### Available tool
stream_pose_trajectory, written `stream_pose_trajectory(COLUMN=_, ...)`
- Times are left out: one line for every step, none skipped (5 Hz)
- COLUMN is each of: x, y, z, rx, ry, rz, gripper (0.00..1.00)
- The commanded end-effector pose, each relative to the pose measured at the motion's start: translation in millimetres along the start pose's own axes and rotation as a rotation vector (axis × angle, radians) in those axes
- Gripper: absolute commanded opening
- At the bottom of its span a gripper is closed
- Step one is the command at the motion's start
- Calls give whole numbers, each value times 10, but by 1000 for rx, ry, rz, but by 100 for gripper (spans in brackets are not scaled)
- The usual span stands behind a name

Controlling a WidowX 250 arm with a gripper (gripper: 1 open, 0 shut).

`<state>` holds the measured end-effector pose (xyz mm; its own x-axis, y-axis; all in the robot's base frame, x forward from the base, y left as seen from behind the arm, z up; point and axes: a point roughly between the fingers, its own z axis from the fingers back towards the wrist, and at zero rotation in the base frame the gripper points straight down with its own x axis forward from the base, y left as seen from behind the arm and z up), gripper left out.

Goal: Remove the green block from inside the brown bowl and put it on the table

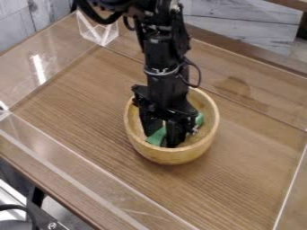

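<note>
Gripper (167, 137) of the black robot arm (160, 54) points straight down into the brown bowl (175, 151), and its two dark fingers (153, 126) reach below the thick rim. The jaws are closed together; they seem to pinch the green block (157, 137), but the fingers cover the contact, so the hold itself is not clearly visible. The green block lies inside the bowl, on its bottom. One green end shows at the left of the fingers, and more green shows behind them on the right side, near the far inner wall. The block is not lifted out; it is still under the level of the rim.

The bowl stands on the table (84, 99), a little right of the middle of the wood-grain surface. Clear low walls (36, 67) run along the edges of the table. The arm comes down from the upper part of the picture, above the bowl.
</note>
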<state>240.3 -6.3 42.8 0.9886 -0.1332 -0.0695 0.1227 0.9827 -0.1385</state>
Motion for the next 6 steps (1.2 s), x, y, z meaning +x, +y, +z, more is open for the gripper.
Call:
stream_pose_trajectory(x=108, y=14, z=207, rx=3, ry=-74, rz=4, gripper=0)
stream_pose_trajectory(x=109, y=7, z=229, rx=-8, ry=-74, rz=9, gripper=0)
stream_pose_trajectory(x=113, y=1, z=259, rx=-20, ry=-76, rz=14, gripper=0)
stream_pose_trajectory(x=119, y=-4, z=294, rx=-31, ry=-81, rz=20, gripper=0)
stream_pose_trajectory(x=130, y=-8, z=337, rx=-42, ry=-89, rz=25, gripper=0)
stream_pose_trajectory(x=143, y=-11, z=368, rx=-50, ry=-99, rz=27, gripper=0)
